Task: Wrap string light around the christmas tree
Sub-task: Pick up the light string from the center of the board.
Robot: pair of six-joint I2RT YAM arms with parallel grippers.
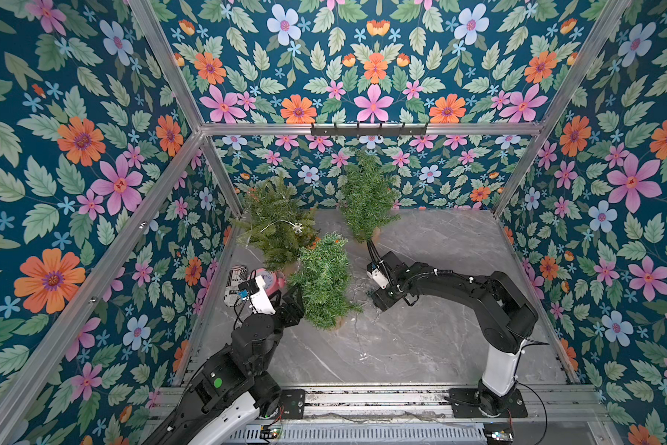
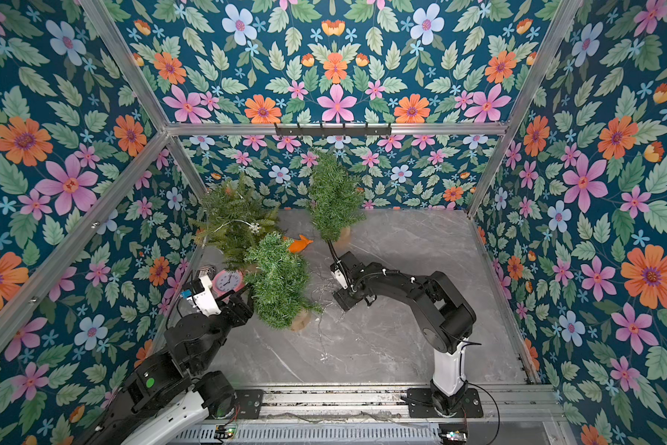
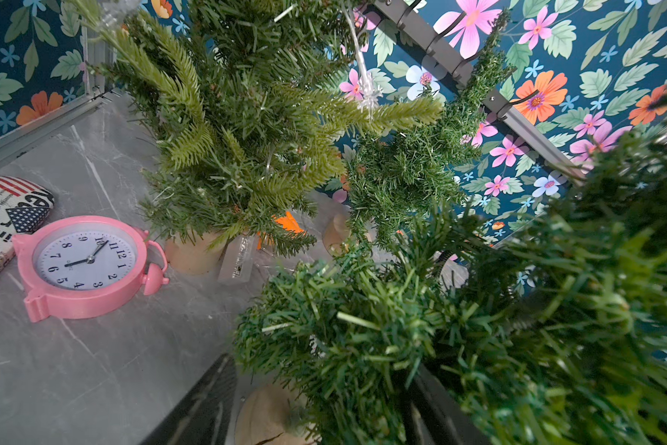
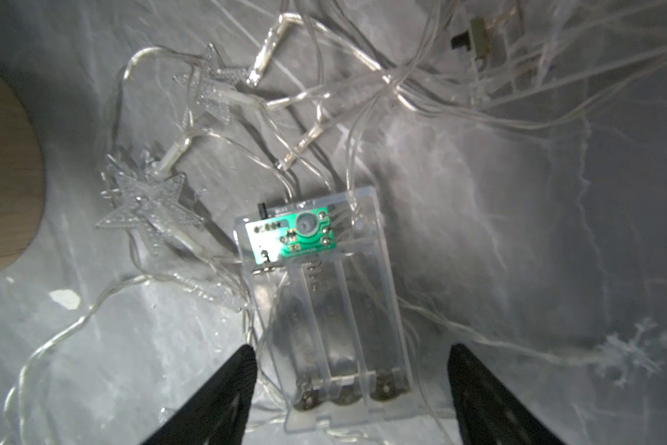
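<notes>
Our right gripper (image 4: 351,348) hangs low over the grey marble tabletop (image 1: 420,339). Its black fingers (image 4: 224,393) are spread, one on each side of the clear plastic battery box (image 4: 324,308), and they touch neither edge. The transparent-wired string light (image 4: 152,214), with star and snowflake bulbs, lies in a loose tangle on the tabletop beyond that box. It is just beside the round wooden base (image 4: 4,173) of the nearest small green artificial christmas tree (image 1: 324,281), which stands upright. Our left gripper (image 1: 296,304) is held high at the tree's other side. Its jaws are apart, with the branches reaching between them and one finger clear of the needles.
</notes>
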